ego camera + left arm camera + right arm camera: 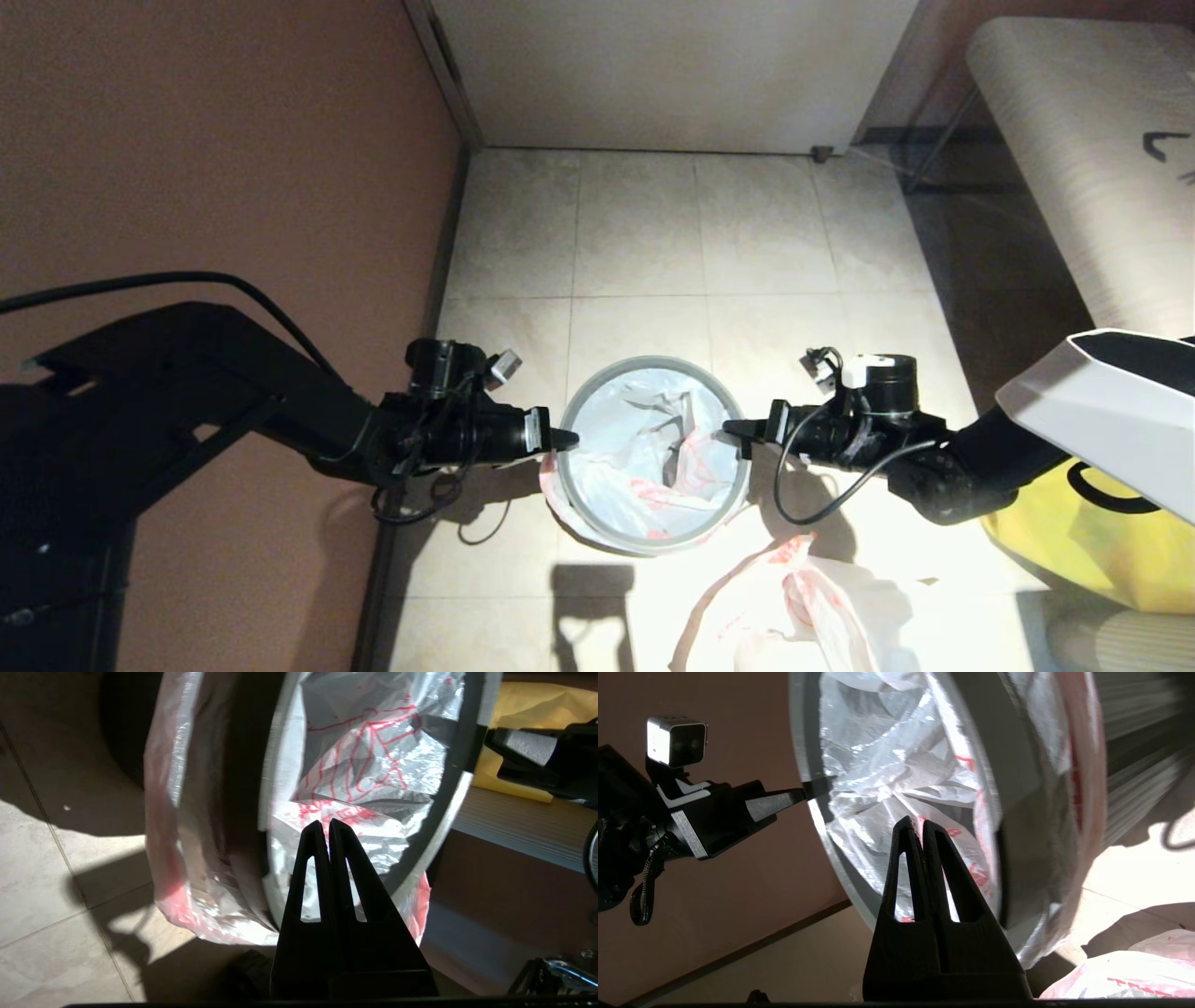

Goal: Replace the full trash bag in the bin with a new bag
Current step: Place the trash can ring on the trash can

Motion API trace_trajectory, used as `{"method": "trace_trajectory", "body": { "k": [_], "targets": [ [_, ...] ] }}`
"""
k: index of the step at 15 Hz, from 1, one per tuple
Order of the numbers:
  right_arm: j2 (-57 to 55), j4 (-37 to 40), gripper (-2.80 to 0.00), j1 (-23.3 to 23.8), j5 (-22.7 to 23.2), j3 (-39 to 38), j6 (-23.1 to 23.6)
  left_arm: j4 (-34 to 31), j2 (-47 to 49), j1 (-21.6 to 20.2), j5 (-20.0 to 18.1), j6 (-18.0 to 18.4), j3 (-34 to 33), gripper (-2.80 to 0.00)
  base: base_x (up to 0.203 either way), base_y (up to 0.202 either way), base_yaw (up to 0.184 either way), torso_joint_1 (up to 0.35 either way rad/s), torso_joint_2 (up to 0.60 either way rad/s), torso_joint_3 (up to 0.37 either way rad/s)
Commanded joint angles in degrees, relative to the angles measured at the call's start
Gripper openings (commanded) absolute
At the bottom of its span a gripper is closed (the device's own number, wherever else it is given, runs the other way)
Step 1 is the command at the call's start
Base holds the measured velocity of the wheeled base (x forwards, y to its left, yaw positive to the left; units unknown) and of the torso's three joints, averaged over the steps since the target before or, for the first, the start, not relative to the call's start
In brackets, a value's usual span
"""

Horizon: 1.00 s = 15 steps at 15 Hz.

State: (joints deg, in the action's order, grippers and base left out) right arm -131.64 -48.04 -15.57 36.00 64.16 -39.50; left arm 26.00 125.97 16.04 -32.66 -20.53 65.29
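Note:
The bin (653, 362) stands on the tiled floor between my arms, a thin grey hoop (268, 788) round its rim. A white bag with red print (625, 439) lines it, and the bag's edge hangs over the outside (173, 812). My left gripper (568, 437) is shut, its tip at the hoop's left side; nothing shows between its fingers (312, 849). My right gripper (731, 429) is shut too, its tip at the hoop's right side, level with the left one. Both tips (325, 823) (915, 822) point over the bag-lined opening.
Another white bag with red print (794, 607) lies crumpled on the floor in front of the bin, to the right. A large yellow bag (1092, 541) sits under my right arm. A brown wall (233, 140) is close on the left, and a pale bench (1074, 140) runs along the right.

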Motion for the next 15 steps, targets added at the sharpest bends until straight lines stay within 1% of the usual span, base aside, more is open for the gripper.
{"method": "trace_trajectory", "body": {
  "k": [1, 6, 8, 9, 15],
  "targets": [
    [-1.9, -0.4, -2.80, 0.7, 0.4, 0.4, -0.2, 0.2, 3.1, -0.3, 0.9, -0.1, 1.5, -2.80, 0.000, 0.000, 0.000, 0.000, 0.00, 0.000],
    [-4.4, -0.5, -2.80, 1.4, 0.4, 1.5, -0.1, 0.1, 4.5, -0.3, 1.5, -0.2, 2.4, -2.80, 0.000, 0.000, 0.000, 0.000, 0.00, 0.000],
    [-4.6, -0.4, -2.80, 1.3, 0.4, 2.1, -0.1, 0.1, 5.1, -0.2, 3.5, -0.1, 3.1, -2.80, 0.000, 0.000, 0.000, 0.000, 0.00, 0.000],
    [-5.4, -0.4, -2.80, 1.3, 0.4, 2.7, -0.1, 0.1, 5.3, -0.2, 3.7, -0.2, 3.1, -2.80, 0.000, 0.000, 0.000, 0.000, 0.00, 0.000],
    [-6.7, -0.3, -2.80, 1.4, 0.3, 3.9, -0.1, 0.1, 5.0, -0.2, 3.7, -0.3, 3.2, -2.80, 0.000, 0.000, 0.000, 0.000, 0.00, 0.000]
  ]
}}
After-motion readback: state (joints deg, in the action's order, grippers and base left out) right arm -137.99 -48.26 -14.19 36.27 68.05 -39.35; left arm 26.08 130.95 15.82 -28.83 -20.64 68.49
